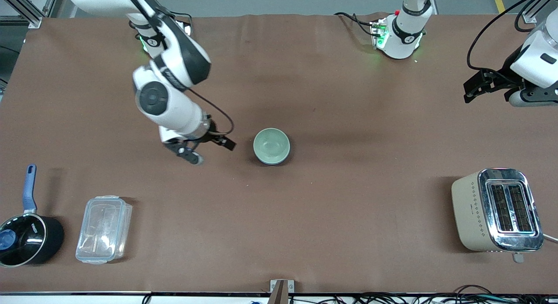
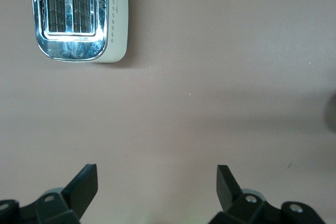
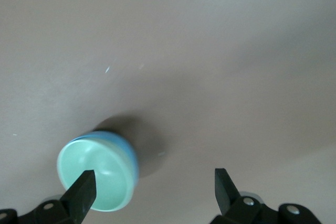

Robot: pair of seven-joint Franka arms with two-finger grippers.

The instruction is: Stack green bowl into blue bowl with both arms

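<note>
Cables run along the table's near edge, with a small bracket (image 1: 279, 290) at mid-edge. Table (image 1: 348, 99) is covered in a brown cloth, faint creases, few specks.

Nearest row: black saucepan (image 1: 26, 239) with blue handle at the right arm's end, clear plastic container (image 1: 103, 229) beside it, beige toaster (image 1: 497, 210) with chrome top at the left arm's end.

Mid-table: green bowl (image 1: 271, 145) sits nested inside the blue bowl (image 3: 131, 153); from the front only a dark rim shows round the green, blue wall is plain in the right wrist view. Both upright, on the cloth, nothing touching them.

Right gripper (image 1: 197, 149) is moving well above the cloth just beside the bowls, toward the right arm's end; fingers spread wide, holding nothing, one fingertip overlapping the green bowl (image 3: 94, 174) in the wrist view.

Left gripper (image 1: 484, 87) waits up over the left arm's end of the table, jaws released, empty; its wrist view shows bare cloth and the toaster (image 2: 79, 17).

Farthest: both arm bases with green lights, grey floor, aluminium framing at the corner — yellow floor line, probably tape.
</note>
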